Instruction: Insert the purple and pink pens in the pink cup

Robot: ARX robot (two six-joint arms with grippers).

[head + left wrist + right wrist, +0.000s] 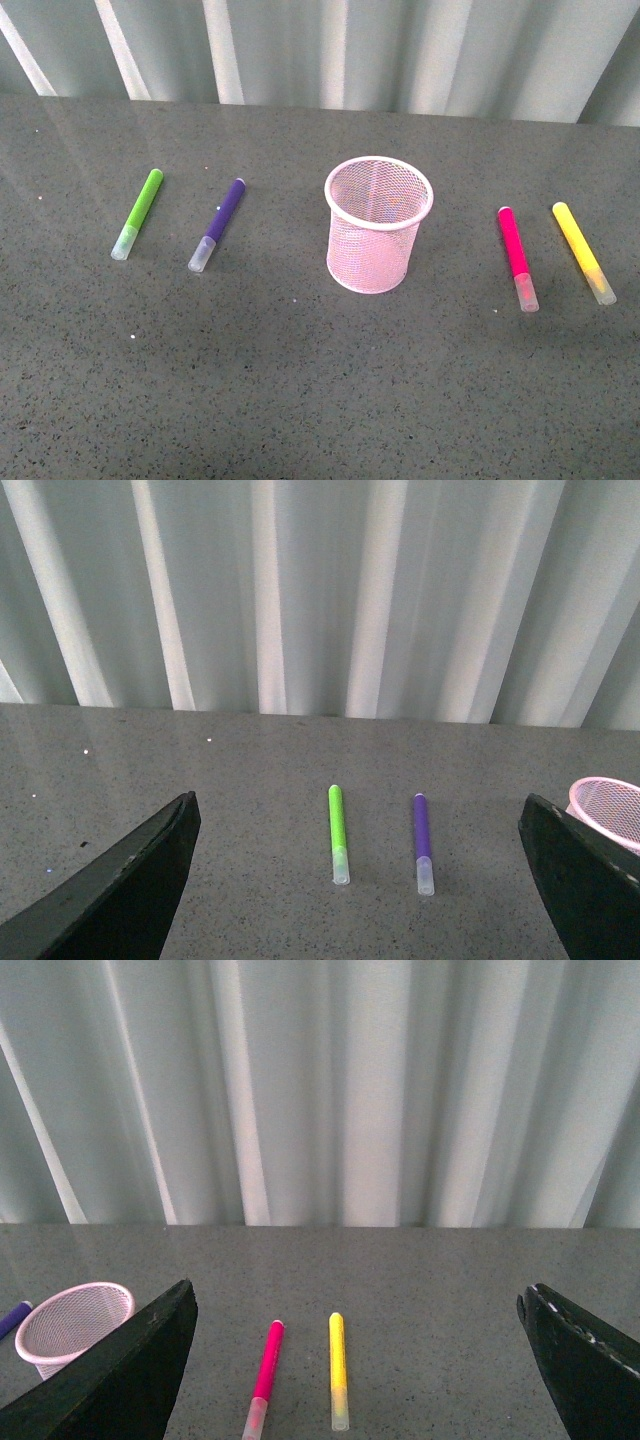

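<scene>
Nothing started yet, still at the first pick.

- Table [300,400]: grey, fills the front view up to the curtain [400,50] across the top.
- Arms: neither shows in the front view.
- Left gripper [358,800]: fingers wide apart, nothing between them, off the table.
- Right gripper [355,1288]: same, spread and empty.
- Cup [370,255]: upright at frame centre, and I see no pen in it.
- Purple pen [222,222]: lies flat left of centre, well clear of the cup, cap toward the bottom of the frame. A green pen [140,210] lies near it, further left.
- Pink pen [516,255]: lies flat right of centre, cap also toward the bottom. A yellow pen [582,250] lies just beside it, further right.

My read is left arm for purple and right arm for pink, since each wrist camera has its pen ahead between the fingers.

Next move as I see it:
- Drop one gripper over its pen's barrel, with the fingers straddling that pen only.
- The pink/yellow gap looks tighter than purple/green, so the outer finger needs care there.
- After the grasp, lift, tip the pen upright, centre it over the rim and let go.
- The mesh cup looks light, so a bump on the rim could shove it.
</scene>
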